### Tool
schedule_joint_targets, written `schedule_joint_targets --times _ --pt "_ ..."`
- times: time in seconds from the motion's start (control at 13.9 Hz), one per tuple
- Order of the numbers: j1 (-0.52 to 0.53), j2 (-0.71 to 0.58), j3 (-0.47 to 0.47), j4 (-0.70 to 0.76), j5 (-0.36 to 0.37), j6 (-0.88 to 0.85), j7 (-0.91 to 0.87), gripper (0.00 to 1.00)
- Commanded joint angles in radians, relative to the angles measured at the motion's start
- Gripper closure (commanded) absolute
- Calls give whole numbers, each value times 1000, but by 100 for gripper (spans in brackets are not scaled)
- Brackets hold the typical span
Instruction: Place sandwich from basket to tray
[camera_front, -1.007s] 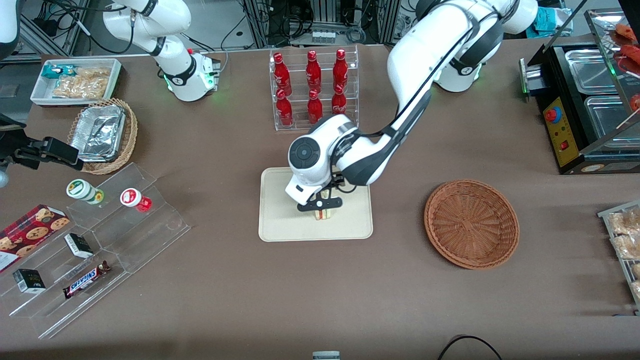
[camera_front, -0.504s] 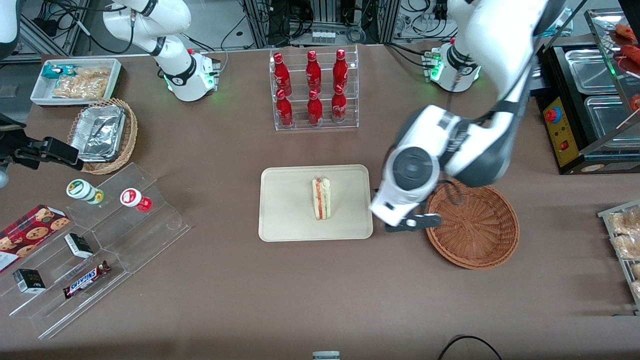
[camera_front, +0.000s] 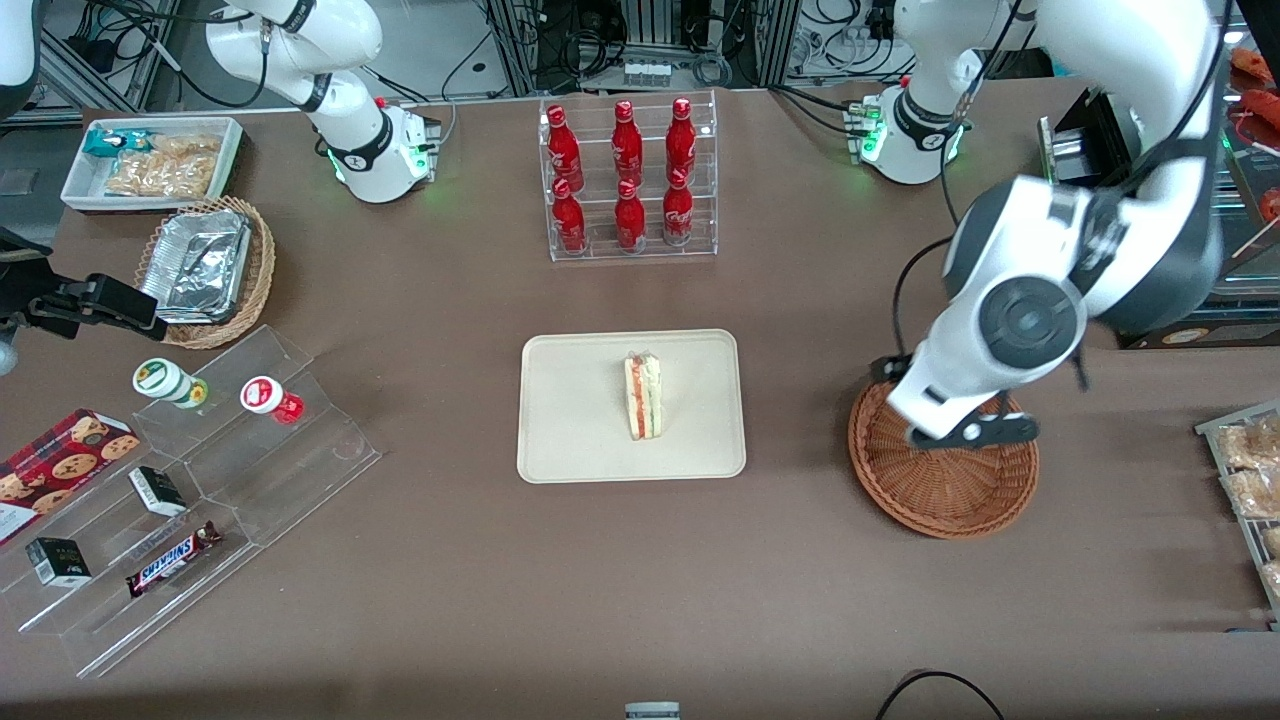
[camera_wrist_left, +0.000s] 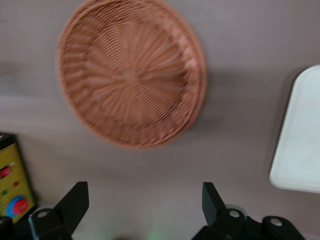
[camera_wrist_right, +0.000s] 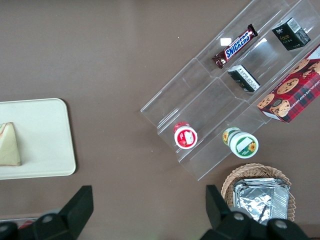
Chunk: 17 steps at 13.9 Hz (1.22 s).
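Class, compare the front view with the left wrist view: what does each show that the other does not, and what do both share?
Only the front view shows the sandwich lying on the tray, the rack of red bottles and the foil containers in their tan basket. Only the left wrist view shows close up the pincer with its fingers spread wide apart, holding nothing. Both show the reddish-brown basket, with no sandwich in what shows of it, and the cream tray; the pincer hangs above the basket.
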Motion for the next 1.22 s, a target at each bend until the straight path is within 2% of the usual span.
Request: schedule_joint_targets --times 0.0,0.43,1.01,1.15 --pt "46 -176 -8 -91 -27 -77 51 0" --pt "104 -296 -5 -71 -49 -154 114 0" --pt "106 -259 32 53 -47 -174 125 0" --pt "106 -247 70 73 -76 -180 224 0"
